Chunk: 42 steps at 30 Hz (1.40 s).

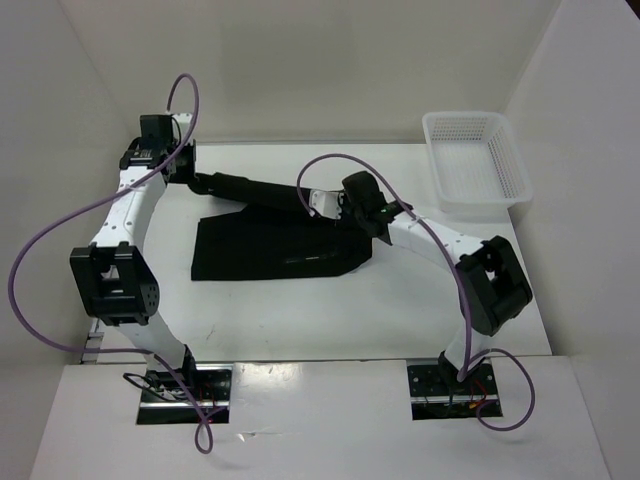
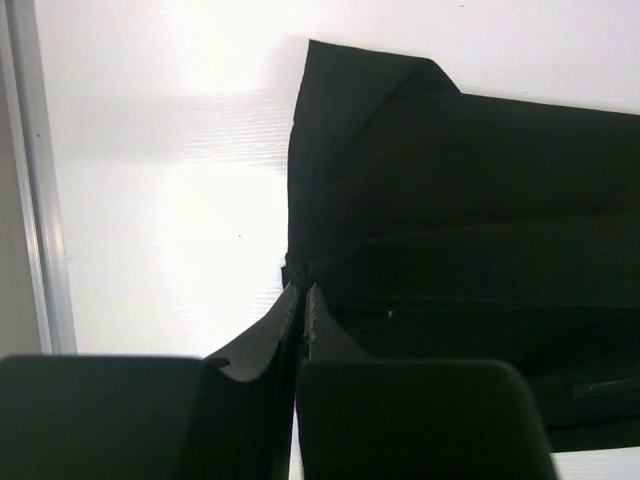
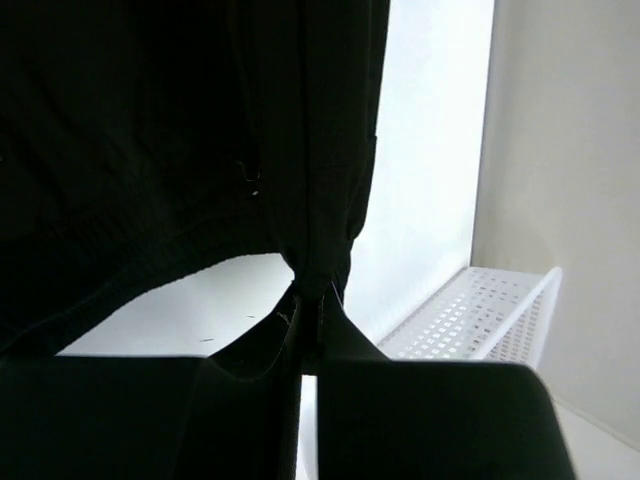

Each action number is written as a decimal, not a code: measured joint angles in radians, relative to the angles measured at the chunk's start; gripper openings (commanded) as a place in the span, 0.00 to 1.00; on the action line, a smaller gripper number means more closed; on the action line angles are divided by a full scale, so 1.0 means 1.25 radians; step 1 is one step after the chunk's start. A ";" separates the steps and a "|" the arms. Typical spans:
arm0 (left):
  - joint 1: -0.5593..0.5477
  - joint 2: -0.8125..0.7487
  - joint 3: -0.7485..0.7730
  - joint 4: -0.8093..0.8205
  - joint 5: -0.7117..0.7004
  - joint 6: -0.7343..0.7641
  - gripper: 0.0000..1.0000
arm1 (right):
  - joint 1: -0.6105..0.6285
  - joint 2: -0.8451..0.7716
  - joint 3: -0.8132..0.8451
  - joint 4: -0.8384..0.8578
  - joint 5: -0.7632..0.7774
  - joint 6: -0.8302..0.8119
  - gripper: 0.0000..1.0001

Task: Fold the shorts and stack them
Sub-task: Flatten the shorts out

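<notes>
Nearest, bare table (image 1: 300, 320) is seen between its near edge and the shorts (image 1: 270, 255), with more open at their right. A basket (image 1: 475, 165) is set at the far right corner, apart from them. The shorts are spread mid-table, black, with their far edge lifted. That edge is pinched by the fully closed left gripper (image 2: 300, 305) and right gripper (image 3: 308, 300).

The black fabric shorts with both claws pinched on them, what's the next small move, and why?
Probably let go of the pinched edge to spread it toward the far side. The left claw and right claw are shut on the black fabric shorts, one edge raised, the rest flat on the white table.
</notes>
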 measured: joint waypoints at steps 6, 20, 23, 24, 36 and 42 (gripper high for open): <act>-0.023 0.015 0.013 0.006 -0.012 0.000 0.00 | -0.001 0.004 -0.014 0.013 0.005 0.002 0.00; -0.028 0.345 0.448 0.049 -0.037 0.000 0.00 | -0.069 0.254 0.207 0.213 0.102 0.088 0.00; -0.027 0.390 0.487 0.051 -0.042 0.000 0.00 | -0.076 0.348 0.307 0.222 0.131 0.125 0.05; -0.027 0.404 0.499 0.051 -0.043 0.000 0.00 | -0.080 0.381 0.347 0.219 0.140 0.139 0.06; -0.026 0.567 0.633 0.054 -0.094 0.000 0.44 | -0.118 0.636 0.730 0.119 0.277 0.397 0.94; -0.013 0.575 0.651 0.056 -0.126 0.003 0.75 | -0.118 0.611 0.715 0.081 0.285 0.481 1.00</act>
